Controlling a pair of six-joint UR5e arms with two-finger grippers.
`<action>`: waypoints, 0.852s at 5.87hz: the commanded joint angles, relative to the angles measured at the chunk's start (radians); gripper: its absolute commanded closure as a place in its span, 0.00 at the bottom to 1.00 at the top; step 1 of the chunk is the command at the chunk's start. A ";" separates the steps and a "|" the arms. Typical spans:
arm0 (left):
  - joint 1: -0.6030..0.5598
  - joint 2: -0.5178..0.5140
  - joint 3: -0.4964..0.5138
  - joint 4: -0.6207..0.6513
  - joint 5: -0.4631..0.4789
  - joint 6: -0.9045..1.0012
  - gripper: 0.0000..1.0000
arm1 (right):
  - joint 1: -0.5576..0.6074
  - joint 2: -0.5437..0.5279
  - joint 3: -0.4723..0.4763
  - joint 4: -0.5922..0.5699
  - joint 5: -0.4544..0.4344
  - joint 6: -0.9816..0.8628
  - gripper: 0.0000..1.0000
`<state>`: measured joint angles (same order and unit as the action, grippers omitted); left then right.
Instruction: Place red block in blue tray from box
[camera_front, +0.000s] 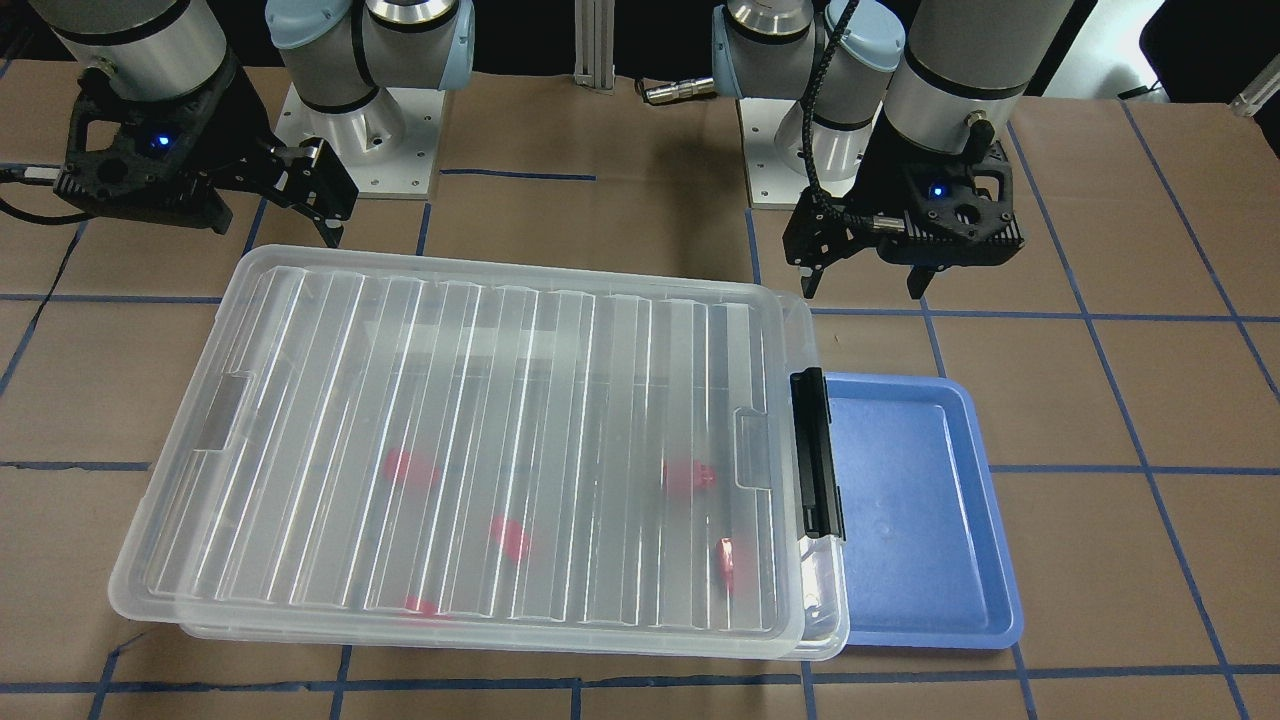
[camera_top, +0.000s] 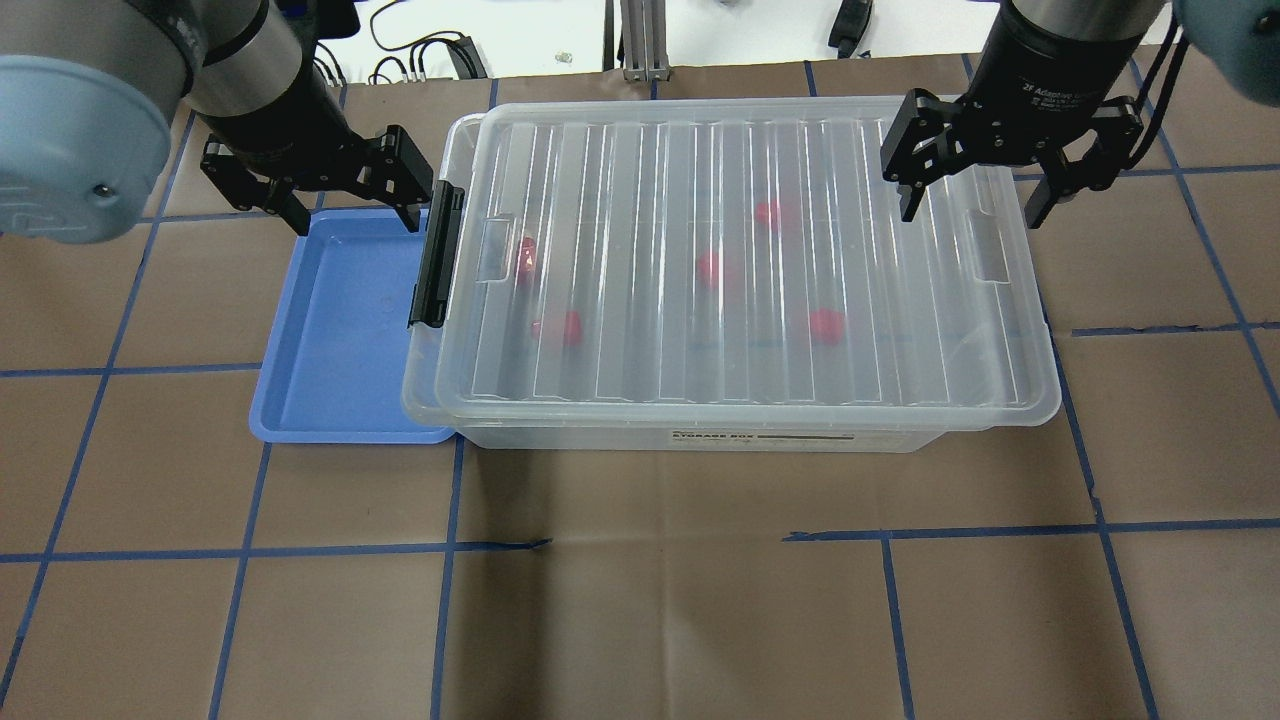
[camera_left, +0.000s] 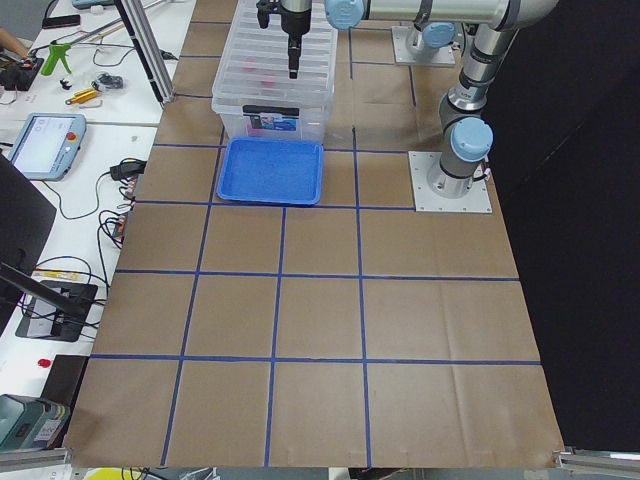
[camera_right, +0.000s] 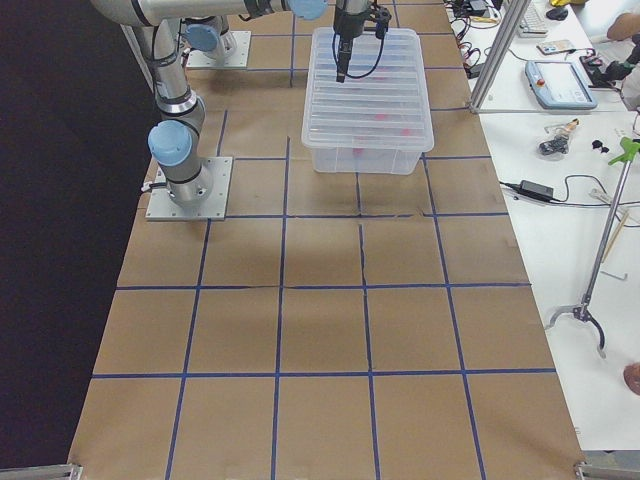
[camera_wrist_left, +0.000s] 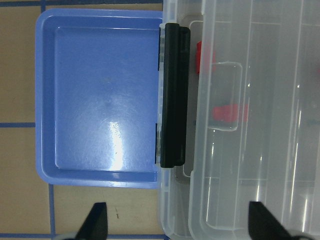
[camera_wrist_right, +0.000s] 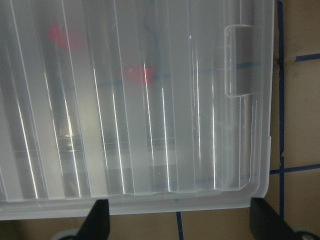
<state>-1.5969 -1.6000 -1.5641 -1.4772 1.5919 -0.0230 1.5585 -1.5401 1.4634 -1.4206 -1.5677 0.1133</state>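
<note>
Overhead exterior: box (camera_top: 620, 375) lidded, red blocks (camera_top: 825, 325) inside, blue tray (camera_top: 340, 330) beside.

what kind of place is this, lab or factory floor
Most likely a robotics lab test cell. The left arm and right arm are bolted on plates to a table papered brown with a blue tape grid, and a side bench holds a teach pendant and hand tools.

right end effector (camera_top: 968, 215) — "2F Adaptive", rest blurred
</note>
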 joint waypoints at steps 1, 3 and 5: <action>0.000 0.000 -0.001 0.000 -0.001 0.000 0.02 | 0.000 0.000 0.000 0.000 0.000 -0.001 0.00; 0.000 0.000 -0.001 0.000 0.000 0.000 0.02 | -0.002 0.002 0.000 -0.003 0.000 -0.003 0.00; 0.000 0.000 -0.001 0.000 -0.001 0.000 0.02 | -0.052 0.014 0.000 -0.009 -0.003 -0.090 0.00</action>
<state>-1.5969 -1.5999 -1.5647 -1.4772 1.5910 -0.0230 1.5350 -1.5321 1.4634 -1.4275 -1.5701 0.0747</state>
